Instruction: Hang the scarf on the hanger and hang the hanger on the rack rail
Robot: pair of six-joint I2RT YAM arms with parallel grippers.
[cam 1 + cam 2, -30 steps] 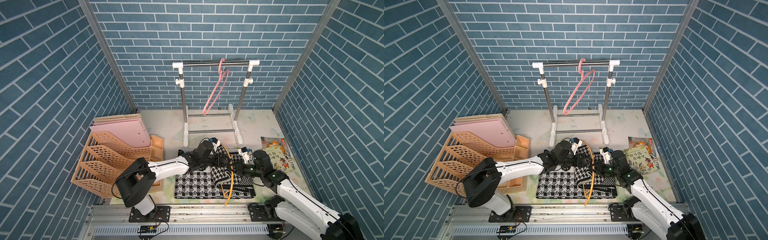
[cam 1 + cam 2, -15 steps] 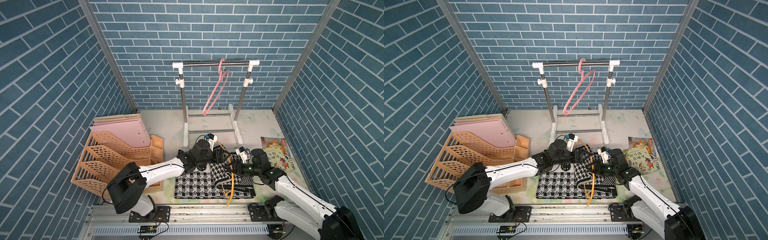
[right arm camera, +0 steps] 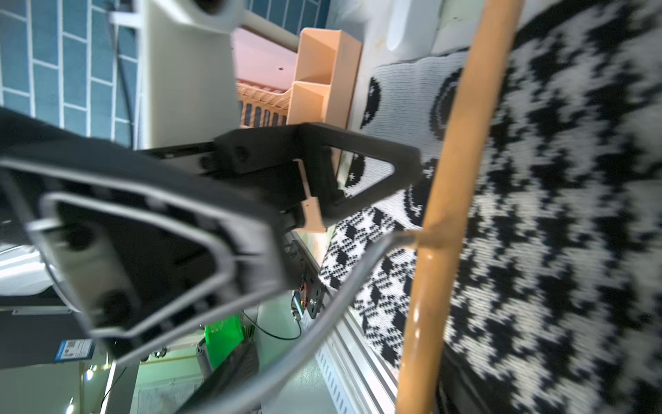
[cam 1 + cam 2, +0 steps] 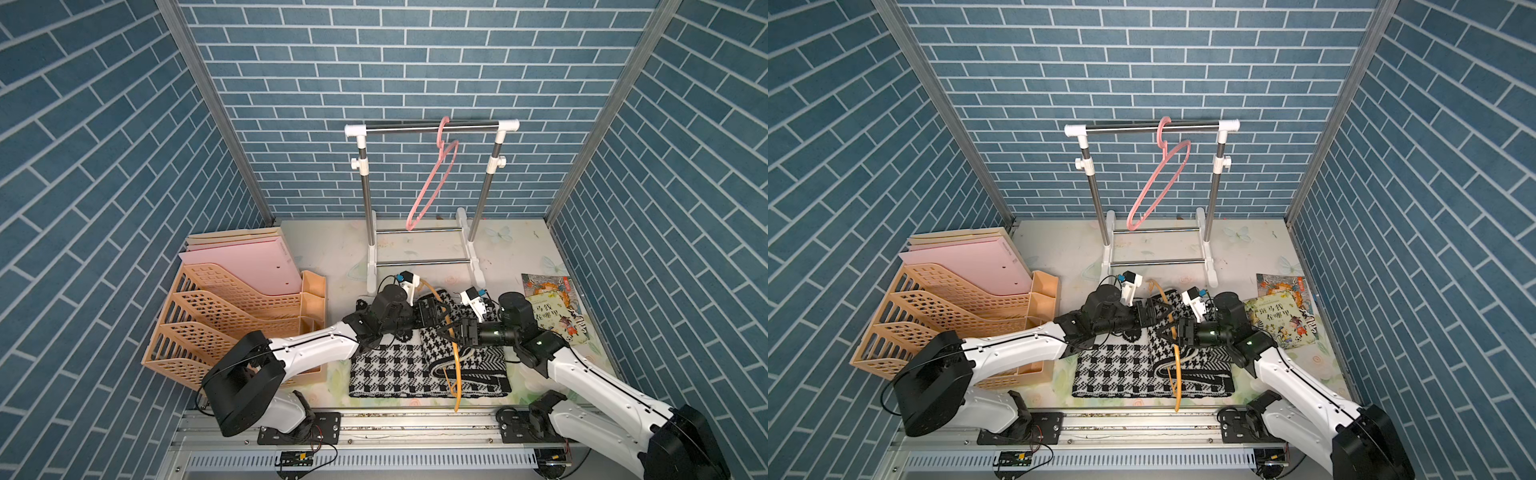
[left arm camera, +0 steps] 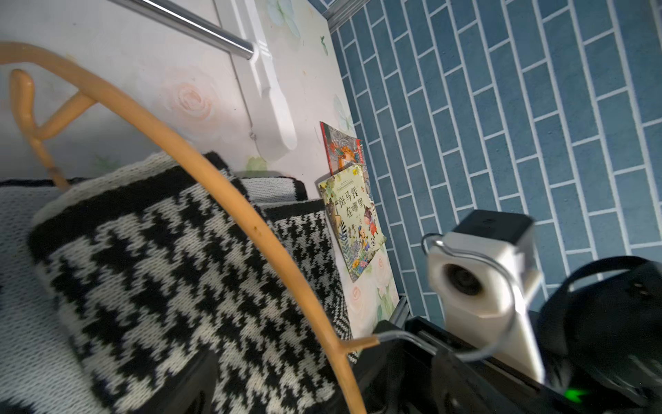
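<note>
Black-and-white knit, the scarf (image 4: 399,365) lies folded flat on the table (image 4: 332,257) toward the front. The orange hanger (image 4: 456,374) is laid across its middle, I judge so that cloth can be drawn over the bar before anything goes up to the rack (image 4: 432,126). My left gripper (image 4: 432,311) stands wide and empty just beside the hanger's far end. My right gripper (image 4: 455,332), near the hanger's middle, looks parted too, gripping nothing I can make out.

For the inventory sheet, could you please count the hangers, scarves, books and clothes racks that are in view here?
Hangers: 2 (pink hanger, orange hanger)
Scarves: 1 (houndstooth scarf)
Books: 2 (rear book, front book)
Clothes racks: 1 (clothes rack)
Total: 6
</note>
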